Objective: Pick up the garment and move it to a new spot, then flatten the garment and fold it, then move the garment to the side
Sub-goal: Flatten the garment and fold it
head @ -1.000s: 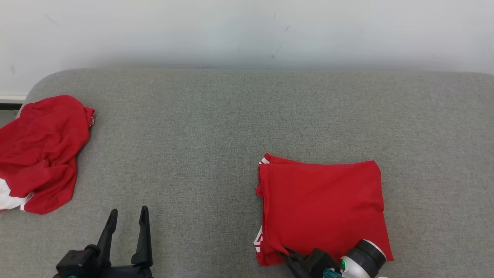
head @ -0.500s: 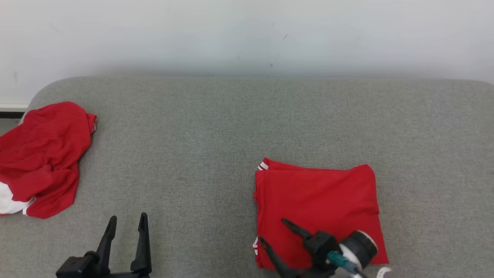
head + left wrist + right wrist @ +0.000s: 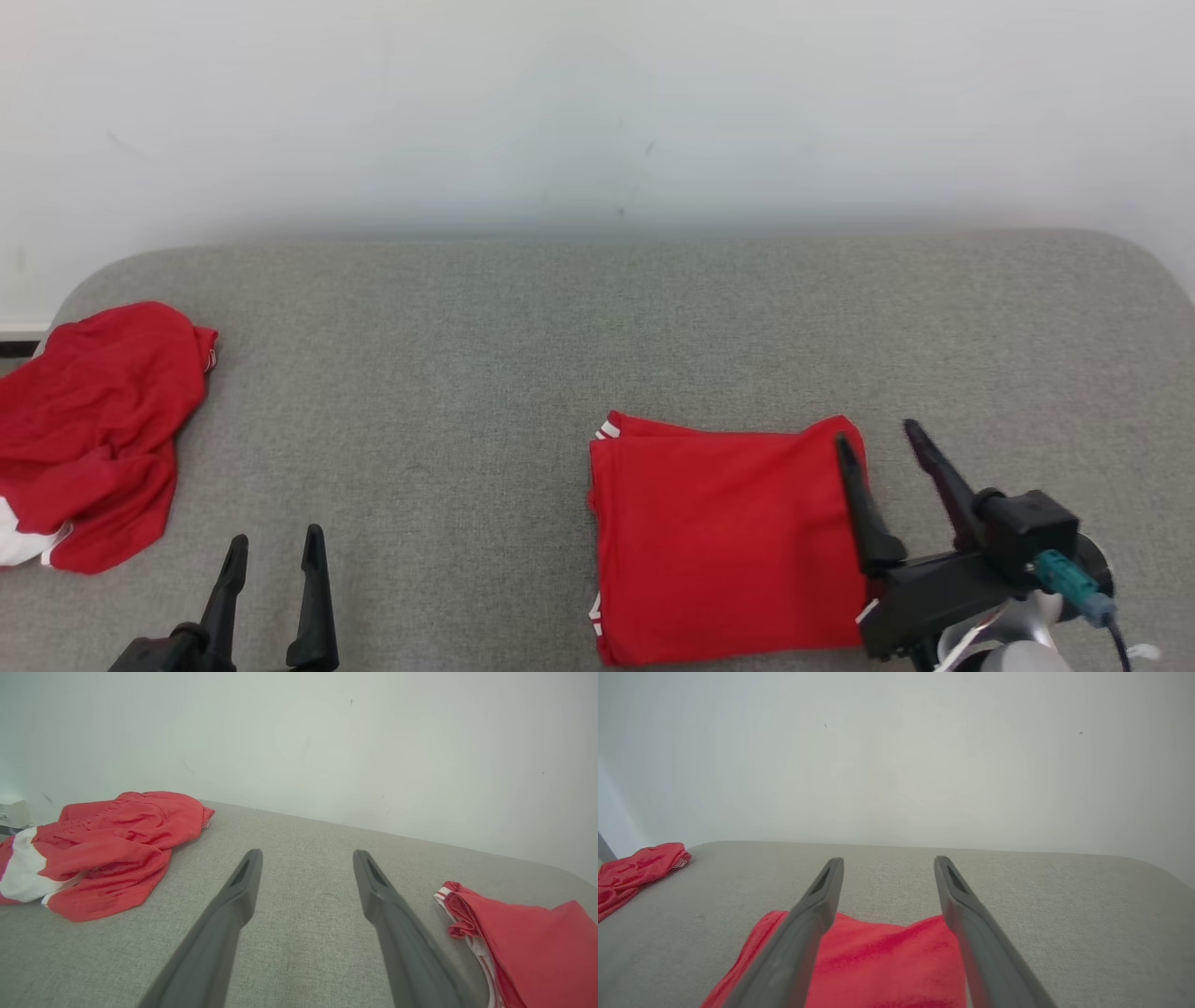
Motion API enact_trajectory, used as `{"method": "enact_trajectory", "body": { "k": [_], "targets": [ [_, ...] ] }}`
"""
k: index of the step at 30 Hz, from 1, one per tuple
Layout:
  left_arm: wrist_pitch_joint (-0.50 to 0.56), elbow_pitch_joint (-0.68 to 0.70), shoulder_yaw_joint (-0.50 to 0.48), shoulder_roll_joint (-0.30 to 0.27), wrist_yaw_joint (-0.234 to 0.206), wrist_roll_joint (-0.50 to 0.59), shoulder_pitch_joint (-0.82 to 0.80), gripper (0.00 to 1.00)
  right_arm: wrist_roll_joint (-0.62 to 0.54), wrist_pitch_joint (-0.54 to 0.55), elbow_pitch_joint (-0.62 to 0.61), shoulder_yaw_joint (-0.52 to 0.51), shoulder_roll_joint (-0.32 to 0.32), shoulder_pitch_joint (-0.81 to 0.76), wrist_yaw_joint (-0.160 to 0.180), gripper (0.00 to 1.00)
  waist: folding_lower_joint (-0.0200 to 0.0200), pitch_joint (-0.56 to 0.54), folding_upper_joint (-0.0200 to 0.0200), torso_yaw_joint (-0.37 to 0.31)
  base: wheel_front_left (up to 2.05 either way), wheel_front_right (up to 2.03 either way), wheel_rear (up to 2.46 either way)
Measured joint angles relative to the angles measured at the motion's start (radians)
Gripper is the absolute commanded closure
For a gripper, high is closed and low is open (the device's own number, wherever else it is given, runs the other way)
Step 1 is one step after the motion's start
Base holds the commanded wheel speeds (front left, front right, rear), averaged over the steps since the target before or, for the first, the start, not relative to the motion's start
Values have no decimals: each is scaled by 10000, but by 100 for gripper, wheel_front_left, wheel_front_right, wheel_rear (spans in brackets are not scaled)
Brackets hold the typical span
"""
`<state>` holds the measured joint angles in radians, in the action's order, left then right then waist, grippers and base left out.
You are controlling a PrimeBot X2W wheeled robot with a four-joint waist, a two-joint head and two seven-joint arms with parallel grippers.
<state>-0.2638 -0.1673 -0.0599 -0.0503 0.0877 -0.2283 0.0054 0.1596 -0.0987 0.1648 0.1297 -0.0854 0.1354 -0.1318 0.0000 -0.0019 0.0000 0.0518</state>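
Observation:
The garment (image 3: 719, 541) is red with white trim and lies folded into a neat rectangle on the grey padded surface (image 3: 467, 373), right of centre. My right gripper (image 3: 876, 432) is open over its right edge, fingers pointing away, holding nothing. In the right wrist view the open right gripper (image 3: 888, 858) stands above the folded garment (image 3: 878, 961). My left gripper (image 3: 275, 535) is open and empty at the lower left, well apart from the garment. The left wrist view has the left gripper (image 3: 307, 851) over bare fabric, with the folded garment (image 3: 537, 947) at its right.
A second red garment (image 3: 93, 429) with a white panel lies crumpled at the surface's far-left edge, also seen as the crumpled heap (image 3: 107, 849) and the red heap (image 3: 635, 868). A pale wall (image 3: 597, 112) stands close behind the rounded back edge.
My right gripper opened, let go of the folded garment's near edge, and lifted away to the right. The head camera tilted, so the whole picture shifted. The left gripper stayed open.

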Motion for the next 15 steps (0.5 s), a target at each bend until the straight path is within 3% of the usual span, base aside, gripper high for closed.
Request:
{"method": "enact_trajectory", "body": {
  "k": [7, 15],
  "targets": [
    [0, 44, -109, 2, 31, 125, 122, 0, 493, -134, 598, -834, -311, -27, 0, 0, 0, -322, -1, -251, 0, 0, 0],
    [0, 8, -236, 0, 245, 408, 480, 0, 1170, -640, 1758, -656, -934, 28, 0, 0, 0, -610, 0, -488, 0, 0, 0]
  ]
}}
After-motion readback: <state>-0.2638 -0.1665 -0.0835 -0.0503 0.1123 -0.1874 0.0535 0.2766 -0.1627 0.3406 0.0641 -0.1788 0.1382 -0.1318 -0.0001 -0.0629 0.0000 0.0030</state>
